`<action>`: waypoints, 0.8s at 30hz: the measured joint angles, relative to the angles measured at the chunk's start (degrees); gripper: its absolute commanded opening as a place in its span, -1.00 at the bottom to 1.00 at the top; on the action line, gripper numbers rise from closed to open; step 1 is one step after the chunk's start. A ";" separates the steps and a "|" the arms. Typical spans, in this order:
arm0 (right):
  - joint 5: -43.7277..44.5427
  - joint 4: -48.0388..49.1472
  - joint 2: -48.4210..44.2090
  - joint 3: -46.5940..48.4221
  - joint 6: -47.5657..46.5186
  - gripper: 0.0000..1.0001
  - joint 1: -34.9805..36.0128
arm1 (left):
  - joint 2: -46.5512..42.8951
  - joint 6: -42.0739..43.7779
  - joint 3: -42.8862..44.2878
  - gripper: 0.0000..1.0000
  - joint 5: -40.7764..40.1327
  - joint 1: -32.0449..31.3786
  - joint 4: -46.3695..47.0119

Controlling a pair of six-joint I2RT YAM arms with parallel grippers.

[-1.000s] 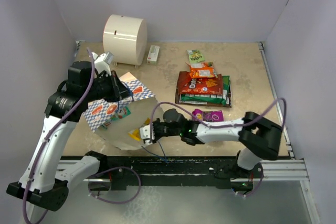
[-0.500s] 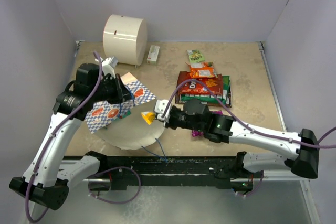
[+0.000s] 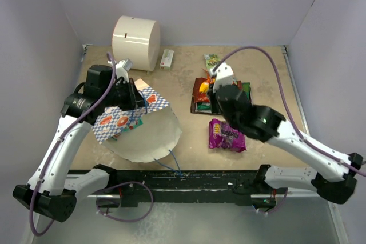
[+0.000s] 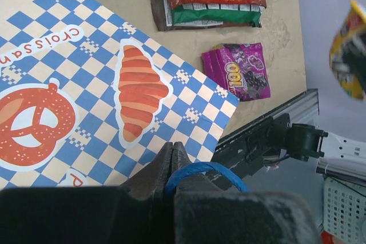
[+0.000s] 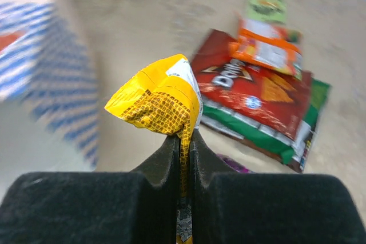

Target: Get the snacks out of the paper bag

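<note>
Holding a yellow snack packet (image 5: 163,98) by its thin sealed edge in the clenched right tool (image 5: 183,141), up over the red packet (image 5: 251,95) and the rest of the heap on the counter (image 3: 269,72), well apart from the paper bag (image 3: 143,135). Pinching the bag's blue cord handle (image 4: 203,170) in the left tool (image 4: 173,155), shut tight. Likely to slip early from so narrow a pinch or, released from up here, to skid off the glossy heap; also liable to let the bag slump if the cord pulls free.
</note>
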 measured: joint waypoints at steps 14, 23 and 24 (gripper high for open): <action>-0.24 0.66 41.81 14.51 -18.29 -1.00 -26.53 | -0.07 0.74 3.32 -1.00 4.31 0.00 -3.54; -4.74 8.07 44.96 13.97 -38.84 -0.04 -26.82 | 0.02 3.93 7.61 -1.00 4.04 0.00 -6.84; -5.01 8.41 44.96 13.97 -39.54 0.07 -26.82 | 0.02 4.02 7.61 -1.00 4.07 0.00 -6.91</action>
